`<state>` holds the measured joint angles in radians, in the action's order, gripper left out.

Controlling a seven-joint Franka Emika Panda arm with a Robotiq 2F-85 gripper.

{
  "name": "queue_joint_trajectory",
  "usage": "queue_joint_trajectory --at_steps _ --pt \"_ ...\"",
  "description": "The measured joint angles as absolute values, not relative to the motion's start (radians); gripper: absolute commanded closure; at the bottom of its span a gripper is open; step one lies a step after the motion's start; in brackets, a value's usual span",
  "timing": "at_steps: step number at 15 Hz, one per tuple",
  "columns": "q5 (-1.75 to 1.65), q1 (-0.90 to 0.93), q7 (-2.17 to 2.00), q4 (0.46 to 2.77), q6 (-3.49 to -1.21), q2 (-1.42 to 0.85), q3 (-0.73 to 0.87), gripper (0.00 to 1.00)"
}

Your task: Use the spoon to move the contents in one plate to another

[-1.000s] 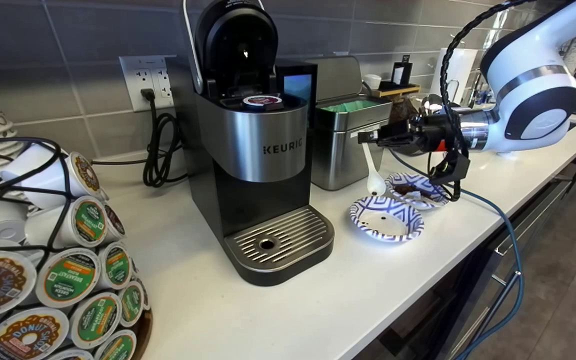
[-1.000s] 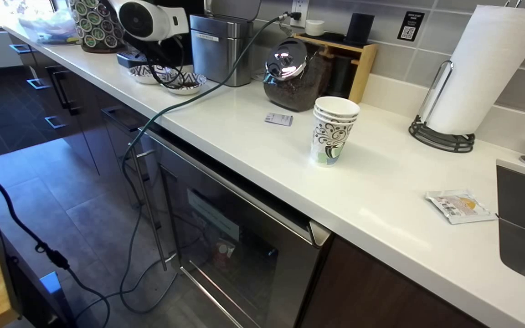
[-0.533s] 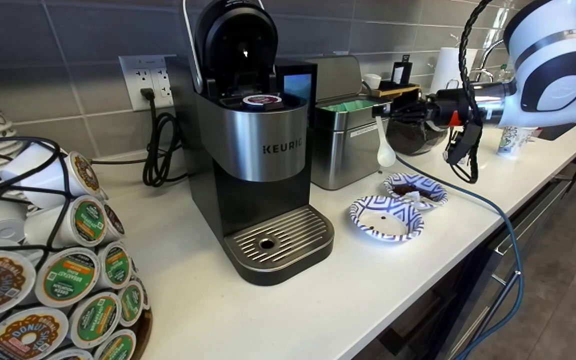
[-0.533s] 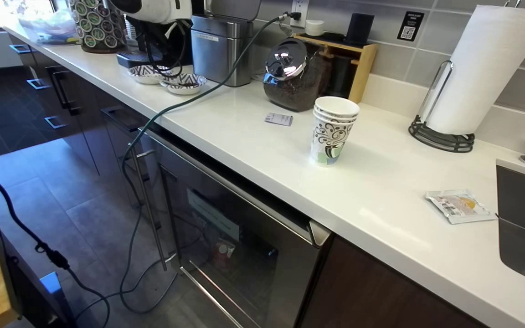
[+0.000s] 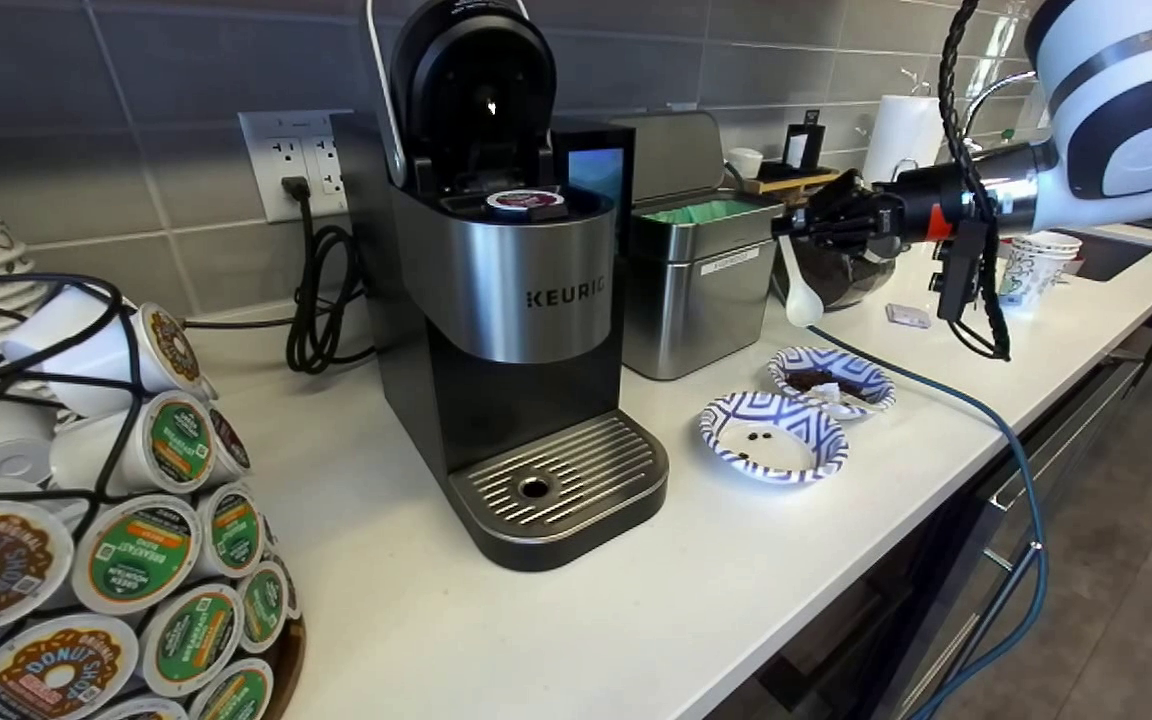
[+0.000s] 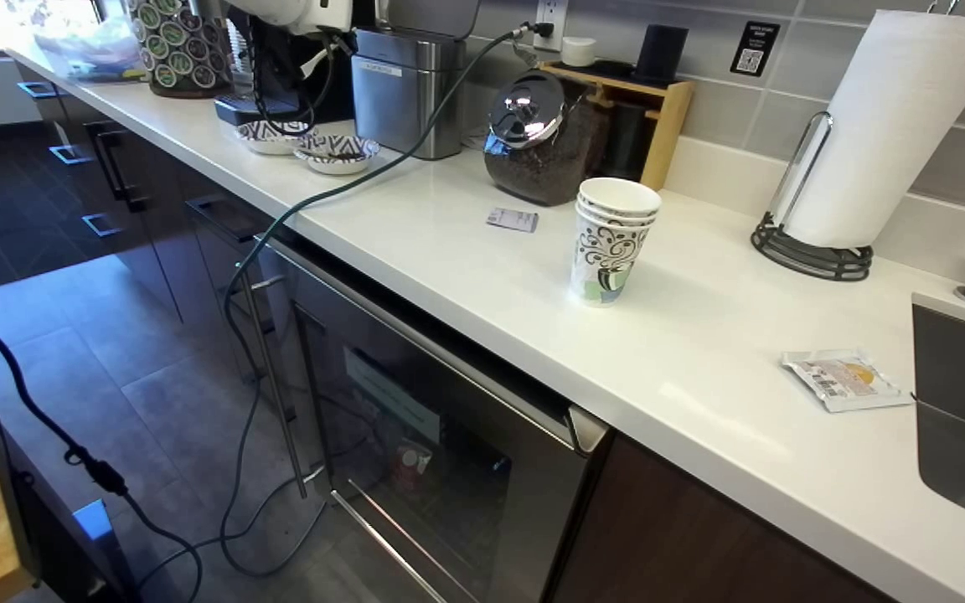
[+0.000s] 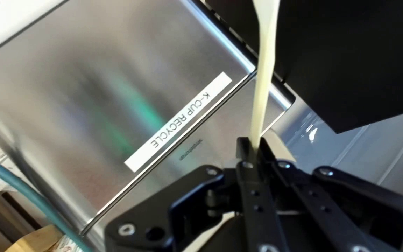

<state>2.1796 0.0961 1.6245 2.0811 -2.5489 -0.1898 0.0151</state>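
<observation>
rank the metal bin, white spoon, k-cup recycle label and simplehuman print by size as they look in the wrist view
1. metal bin
2. white spoon and recycle label, too close to rank: the spoon is nearer and partly cut off
3. simplehuman print

Plastic spoon (image 5: pixel 802 302), paper bowls (image 5: pixel 782 446), shiny metal bin (image 5: pixel 704 312)

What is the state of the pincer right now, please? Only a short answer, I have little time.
Pincer: closed, holding the spoon by its handle.
</observation>
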Motion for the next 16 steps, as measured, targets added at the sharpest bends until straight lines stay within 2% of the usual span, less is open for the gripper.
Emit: queue_joint_trajectory --at_steps 8,16 --pt "1.860 -0.112 1.114 2.083 -2.346 -0.198 0.153 0.99" --pt "1.846 -0.110 1.058 2.095 -2.282 -0.315 0.141 0.99"
